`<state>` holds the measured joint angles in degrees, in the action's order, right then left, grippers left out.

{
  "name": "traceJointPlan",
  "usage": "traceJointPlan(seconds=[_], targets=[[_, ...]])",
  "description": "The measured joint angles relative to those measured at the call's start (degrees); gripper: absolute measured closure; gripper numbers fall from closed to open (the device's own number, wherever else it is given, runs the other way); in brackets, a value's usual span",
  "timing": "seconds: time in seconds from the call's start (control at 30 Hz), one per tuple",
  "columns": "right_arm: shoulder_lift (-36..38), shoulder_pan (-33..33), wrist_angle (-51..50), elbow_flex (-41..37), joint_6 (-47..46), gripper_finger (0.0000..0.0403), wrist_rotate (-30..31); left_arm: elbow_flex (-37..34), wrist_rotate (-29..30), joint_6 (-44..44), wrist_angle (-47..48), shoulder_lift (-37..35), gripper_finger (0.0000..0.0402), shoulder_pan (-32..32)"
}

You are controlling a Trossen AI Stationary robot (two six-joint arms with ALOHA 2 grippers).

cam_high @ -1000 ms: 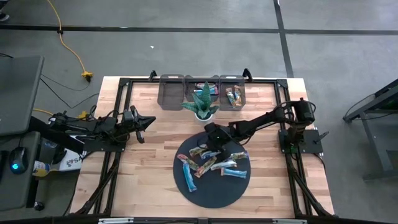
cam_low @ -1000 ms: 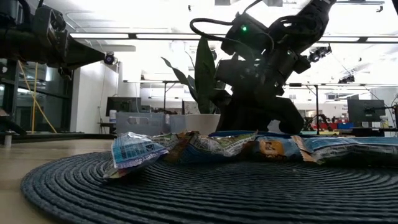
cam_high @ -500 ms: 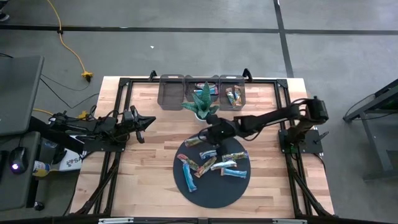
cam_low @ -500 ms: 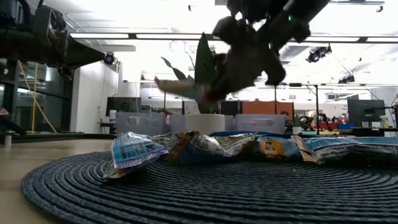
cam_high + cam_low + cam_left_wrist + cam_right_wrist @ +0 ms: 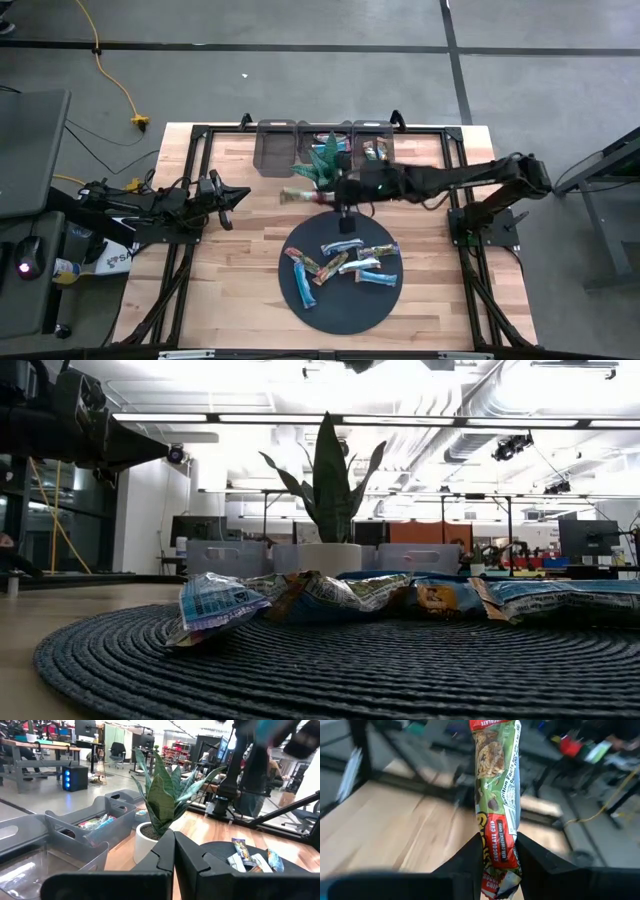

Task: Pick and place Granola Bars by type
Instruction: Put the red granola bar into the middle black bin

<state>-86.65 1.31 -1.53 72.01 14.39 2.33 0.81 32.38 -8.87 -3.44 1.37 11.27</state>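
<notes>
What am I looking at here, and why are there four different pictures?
It is a robot with two dark arms at a wooden table, photographed at one moment by four cameras. One looks straight down from above, one sits at table-top height, and one rides on each arm's wrist.

The right hand is shut on a green granola bar and holds it in the air beside the potted plant; from above the bar shows left of the plant. The left hand waits shut at the table's left side.

On the round dark mat lie more wrapped bars in blue, brown and white. Along the far edge stand clear bins; two already hold a few bars. The job appears to be sorting bars by type.
</notes>
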Motion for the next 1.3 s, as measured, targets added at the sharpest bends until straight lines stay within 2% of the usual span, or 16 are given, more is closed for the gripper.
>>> traceJointPlan(seconds=[0.3,0.5,0.7,0.97,1.3], targets=[[-0.3,-7.5,-2.9,11.2,2.4,0.0320,3.1,0.0,0.0,0.0,0.0,0.0,0.0400,0.0],[-0.3,-17.0,-5.2,12.8,1.9,0.0320,4.0,0.0,0.0,0.0,0.0,0.0,0.0400,0.0],[-0.4,-27.0,-12.6,12.5,0.9,0.0320,3.1,0.0,-0.1,0.0,0.0,0.0,0.0400,0.0],[-3.1,-37.5,-25.2,12.5,5.9,0.0320,-5.4,0.0,-0.3,0.0,0.0,0.0,0.0400,0.0],[-14.0,-40.0,-29.1,12.5,10.5,0.0320,-9.0,0.0,-0.3,0.0,0.0,0.0,0.0400,0.0]])
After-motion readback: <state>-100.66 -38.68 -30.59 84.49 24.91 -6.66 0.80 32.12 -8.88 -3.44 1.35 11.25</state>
